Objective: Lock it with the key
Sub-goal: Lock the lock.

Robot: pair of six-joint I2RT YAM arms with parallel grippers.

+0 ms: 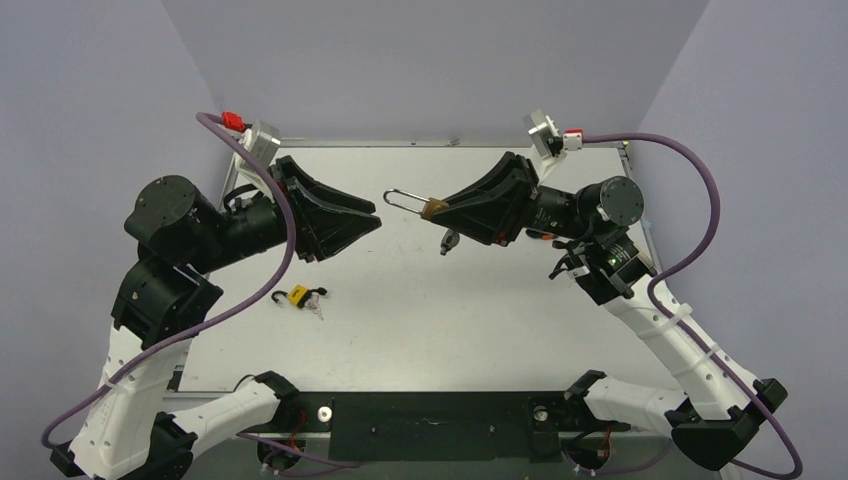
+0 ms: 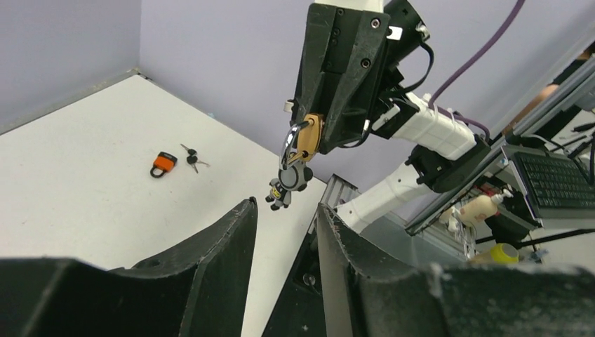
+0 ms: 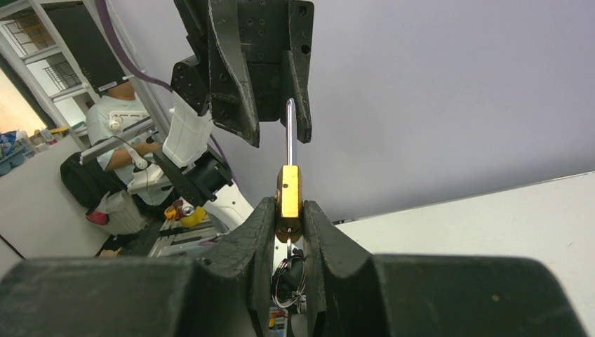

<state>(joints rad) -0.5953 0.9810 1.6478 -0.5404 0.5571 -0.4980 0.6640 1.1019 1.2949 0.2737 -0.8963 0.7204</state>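
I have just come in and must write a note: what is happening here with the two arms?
The right gripper is shut on a brass padlock and holds it in the air, its shackle toward the left gripper. A key ring hangs under the padlock. The left gripper is open near the shackle and holds nothing. An orange lock with keys lies on the table.

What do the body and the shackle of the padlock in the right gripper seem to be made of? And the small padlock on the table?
Padlock body: probably brass, golden with a dull shine.
Shackle: likely steel, bright silver and glossy.
Small padlock: orange, matte casing, perhaps plastic or paint; too small to tell.
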